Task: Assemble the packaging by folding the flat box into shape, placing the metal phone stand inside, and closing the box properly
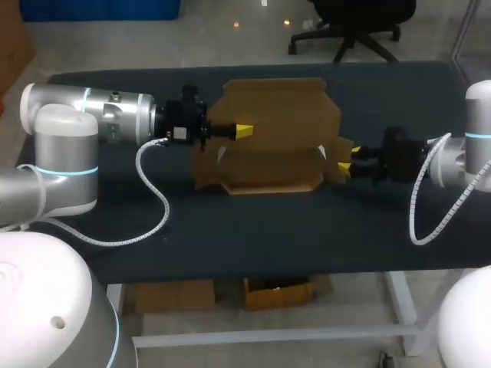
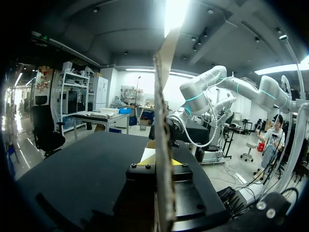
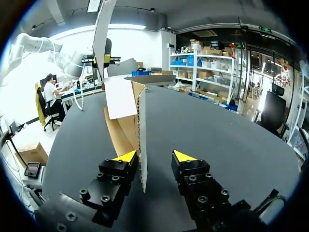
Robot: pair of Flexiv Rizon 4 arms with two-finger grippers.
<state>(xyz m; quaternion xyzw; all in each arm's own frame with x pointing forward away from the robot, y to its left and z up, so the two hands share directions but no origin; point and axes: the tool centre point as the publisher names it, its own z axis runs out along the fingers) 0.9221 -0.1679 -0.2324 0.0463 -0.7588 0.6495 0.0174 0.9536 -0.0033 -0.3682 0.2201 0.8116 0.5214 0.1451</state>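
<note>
Closest to the left wrist camera, our left gripper (image 2: 161, 163) has a finger pressed on either side of an upright panel of the cardboard box (image 2: 163, 96). Its jaws stand only as far apart as the board is thick, so we have that panel clamped. The panel rises edge-on from between the jaws and runs on ahead of them.

Our right gripper (image 3: 154, 157) has its jaws well open and holds nothing. A side wall of the box stands edge-on between them, just beside one finger (image 3: 118, 169), with bare table showing across to the other. We cannot tell whether the wall touches that nearer finger. Ahead of these jaws a white-faced flap (image 3: 120, 99) hangs off the wall, with brown inner faces beyond it.

Seen from overhead, the box sits partly folded on the dark table (image 1: 230, 230), between our two grippers. The left one reaches in over the box's left part, and the right one sits at its right end. A broad brown panel stretches beyond both sets of jaws toward the table's far edge.
</note>
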